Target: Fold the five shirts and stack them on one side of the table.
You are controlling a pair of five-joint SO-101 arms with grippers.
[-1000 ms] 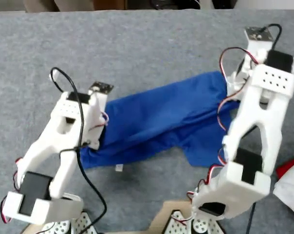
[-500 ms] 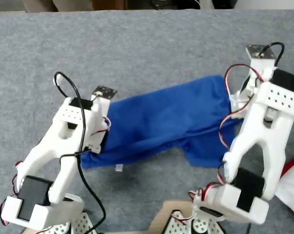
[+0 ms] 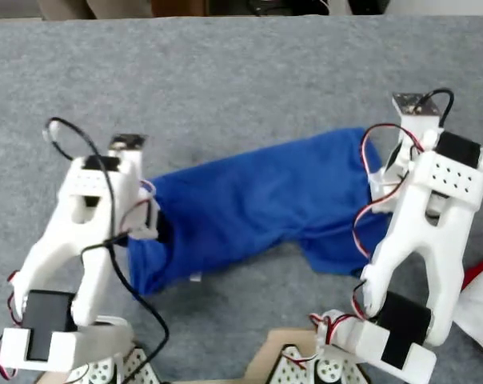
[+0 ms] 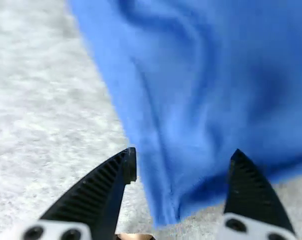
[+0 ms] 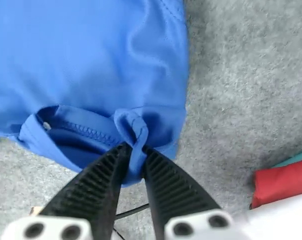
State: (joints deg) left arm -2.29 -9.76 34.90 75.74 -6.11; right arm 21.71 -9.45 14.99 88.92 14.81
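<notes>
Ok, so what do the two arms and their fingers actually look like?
The left arm and right arm are blocky white plastic shells with black motor blocks. A black cable loops over the left; red, white and black wires trail along the right, whose shell has small holes. The left fingers and right fingers are black, ribbed and taper to points.

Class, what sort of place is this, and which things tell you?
Probably a robot test bench: left arm and right arm at a grey table, the right claw pinching a blue shirt.

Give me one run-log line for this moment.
left gripper: open, astride blue shirt edge | right gripper: shut on blue shirt
</notes>
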